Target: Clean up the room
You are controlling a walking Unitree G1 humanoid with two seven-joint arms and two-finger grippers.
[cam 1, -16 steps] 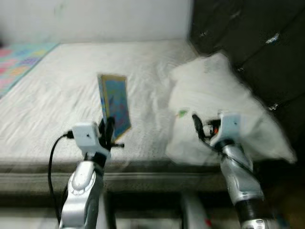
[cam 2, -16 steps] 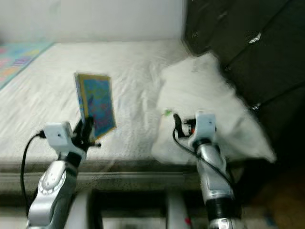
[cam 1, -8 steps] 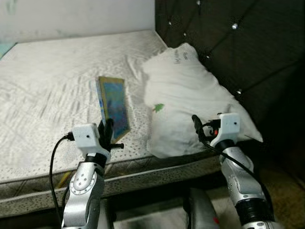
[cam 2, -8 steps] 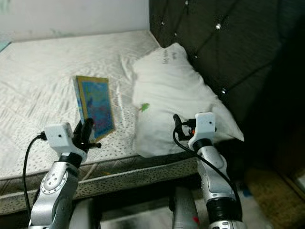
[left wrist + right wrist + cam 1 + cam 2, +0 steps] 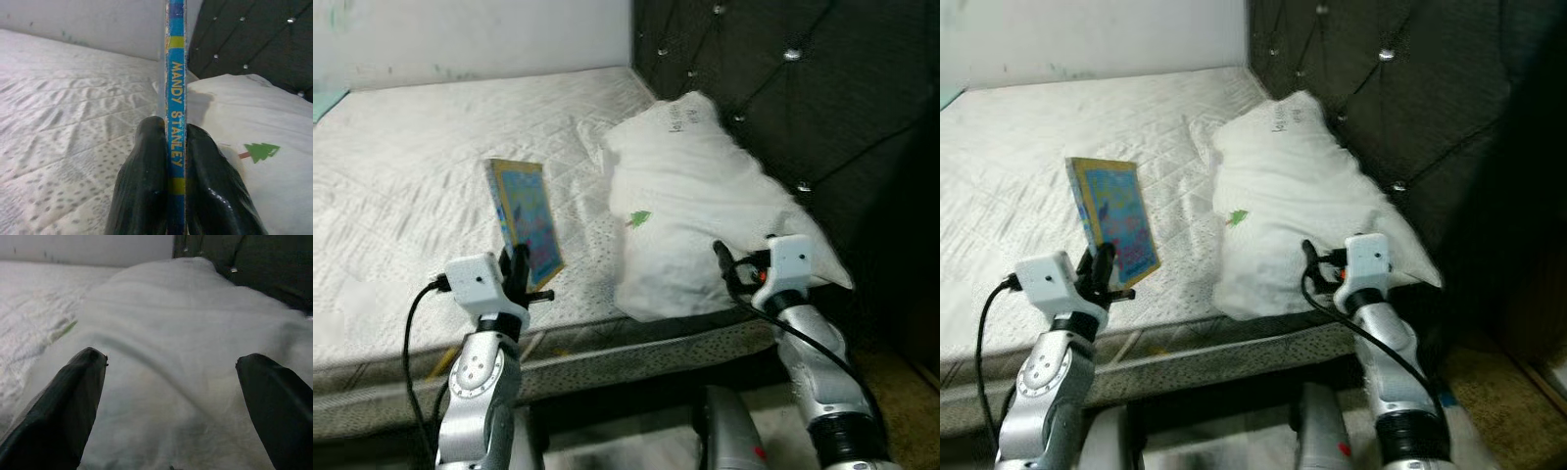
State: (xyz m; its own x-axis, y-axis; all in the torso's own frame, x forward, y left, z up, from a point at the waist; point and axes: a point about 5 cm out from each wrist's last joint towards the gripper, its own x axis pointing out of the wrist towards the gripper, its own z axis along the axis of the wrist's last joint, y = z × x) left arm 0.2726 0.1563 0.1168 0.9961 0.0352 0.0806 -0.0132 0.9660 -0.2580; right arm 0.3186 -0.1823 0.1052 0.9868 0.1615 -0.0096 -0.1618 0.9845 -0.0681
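Observation:
My left gripper (image 5: 517,269) is shut on the lower edge of a thin blue and yellow picture book (image 5: 524,220), held upright over the near edge of the mattress (image 5: 411,186). In the left wrist view both fingers (image 5: 146,181) clamp the book's spine (image 5: 176,98), which reads MANDY STANLEY. My right gripper (image 5: 171,367) is open, its fingers (image 5: 68,406) spread wide just in front of a white pillow (image 5: 695,206) lying at the head of the bed.
A dark tufted headboard (image 5: 783,88) rises behind the pillow on the right. A white wall (image 5: 460,34) runs along the far side of the mattress. The bed's grey side edge (image 5: 636,343) crosses behind both arms, with floor (image 5: 901,362) at the right.
The left gripper and its book have shifted a little to the left and lower. The right arm has moved slightly right. The view itself has barely shifted since half a second ago.

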